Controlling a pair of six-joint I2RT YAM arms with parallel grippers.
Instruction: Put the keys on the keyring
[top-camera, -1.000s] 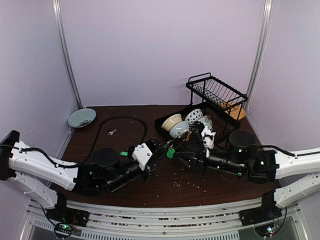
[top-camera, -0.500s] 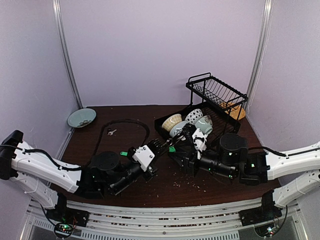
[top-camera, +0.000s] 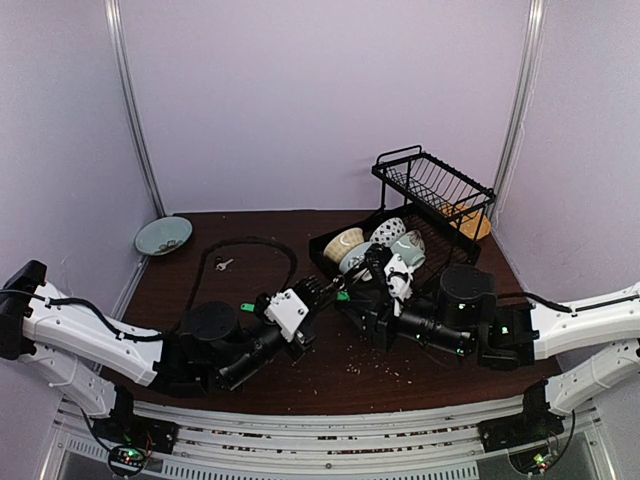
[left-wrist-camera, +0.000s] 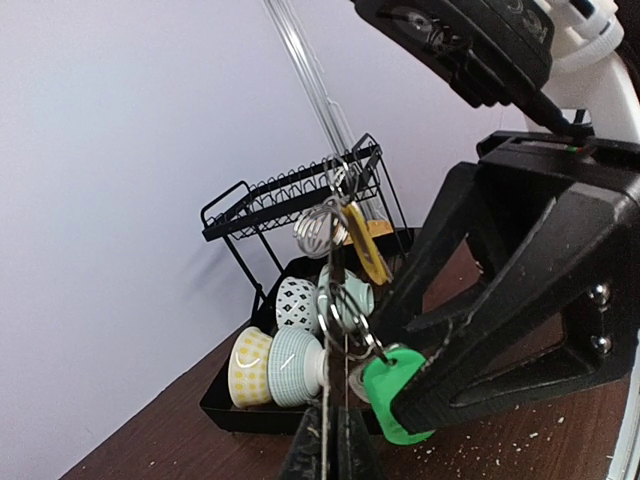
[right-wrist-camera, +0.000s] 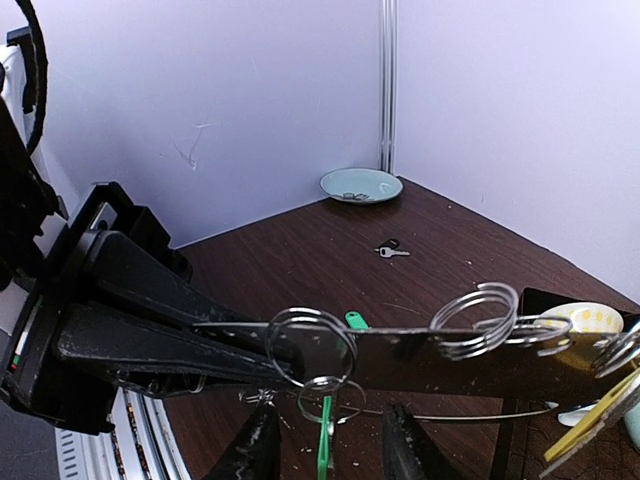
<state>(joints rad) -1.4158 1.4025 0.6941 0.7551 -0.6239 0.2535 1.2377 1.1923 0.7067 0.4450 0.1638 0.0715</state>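
Starting with the table (top-camera: 330, 362), you have both arms meeting over its middle, apart from the rack (top-camera: 436, 186). Your left gripper (left-wrist-camera: 325, 455) is pinched fully shut on one end of the keyring (right-wrist-camera: 400, 352), holding it off the table so that it juts toward the right arm with wire coils and a yellow key (left-wrist-camera: 366, 243) strung along it. Your right gripper (right-wrist-camera: 332, 445) stands partly open with nothing in it. Its fingers flank the green key (left-wrist-camera: 392, 392), which hangs below the keyring and seems to touch neither pad. The main risk is the thin end-only pinch: if you close off-centre on the green key or pull sideways, the keyring may twist or slip out of the left fingers. The grippers are also very close together, so a small overshoot could knock them together. The hanging key may swing out from between the fingers. One small key (right-wrist-camera: 392, 250) lies alone far across the table, not yet threaded.
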